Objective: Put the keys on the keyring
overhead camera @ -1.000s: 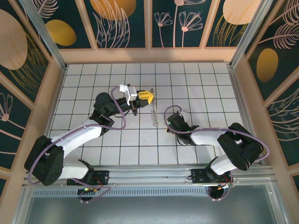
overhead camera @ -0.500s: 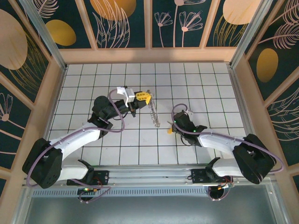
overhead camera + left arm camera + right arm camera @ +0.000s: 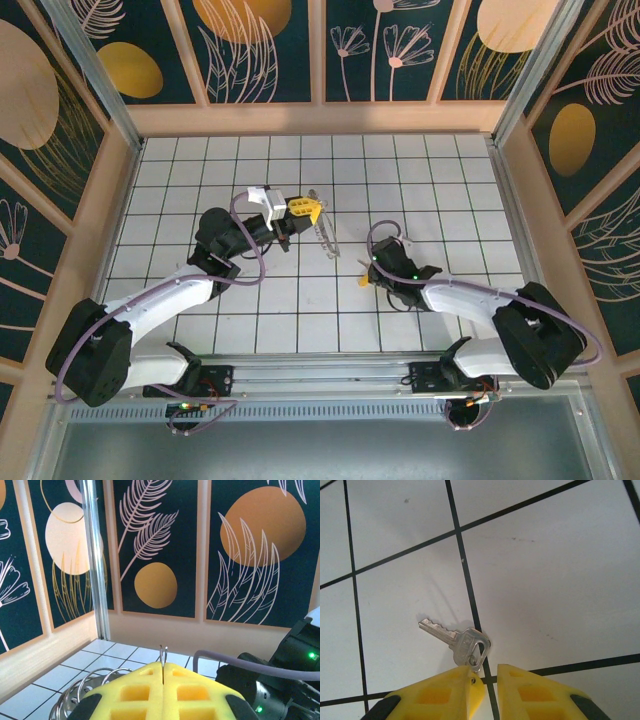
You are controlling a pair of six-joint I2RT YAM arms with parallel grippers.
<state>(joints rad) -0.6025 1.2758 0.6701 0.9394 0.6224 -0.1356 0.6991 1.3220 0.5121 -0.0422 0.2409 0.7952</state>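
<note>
White-tiled table (image 3: 450,180). Over it, left gripper (image 3: 304,207), jaws closed on the keyring (image 3: 324,237), ring seen edge-on just past the tips. Then right gripper (image 3: 490,680) low over a tile, jaws slightly parted, gripping nothing. Silver key (image 3: 456,640) flat on the tile, head at their tips.
</note>
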